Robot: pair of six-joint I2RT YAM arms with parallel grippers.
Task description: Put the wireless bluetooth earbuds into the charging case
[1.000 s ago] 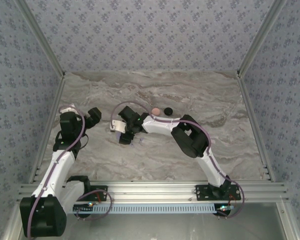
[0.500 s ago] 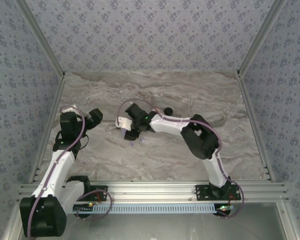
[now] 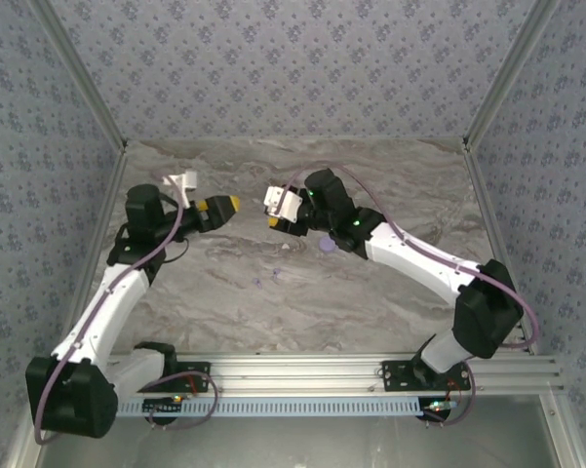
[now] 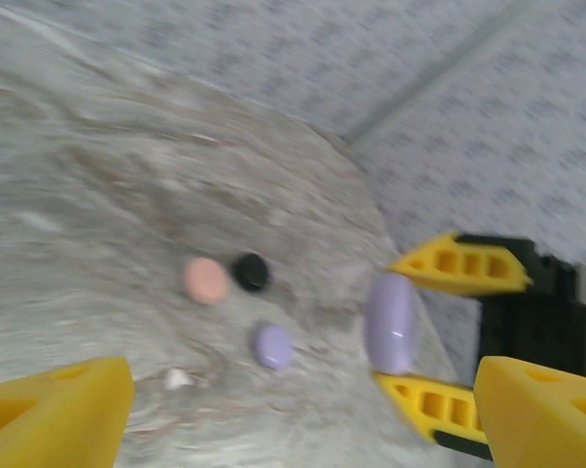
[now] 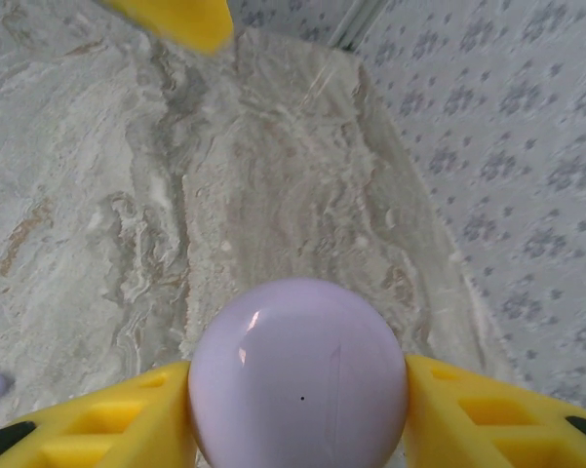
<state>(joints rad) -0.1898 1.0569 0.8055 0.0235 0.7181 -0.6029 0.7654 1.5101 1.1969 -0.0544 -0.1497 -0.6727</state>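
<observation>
Right gripper [image 3: 273, 216] fingers clamp the lilac charging case [image 5: 297, 385] between them. Left gripper [image 3: 228, 205] fingers stand apart, empty, facing it.

Enclosed work cell, seen from above. Table [image 3: 371, 302]: grey-beige, marble-veined top under soft, even light. Walls [image 3: 293, 68]: back, left and right, papered pale blue-grey with a small repeating floral motif. Posts [image 3: 83, 83]: slanting aluminium profiles at the corners. Rail [image 3: 302, 370]: slotted aluminium along the near edge.
</observation>
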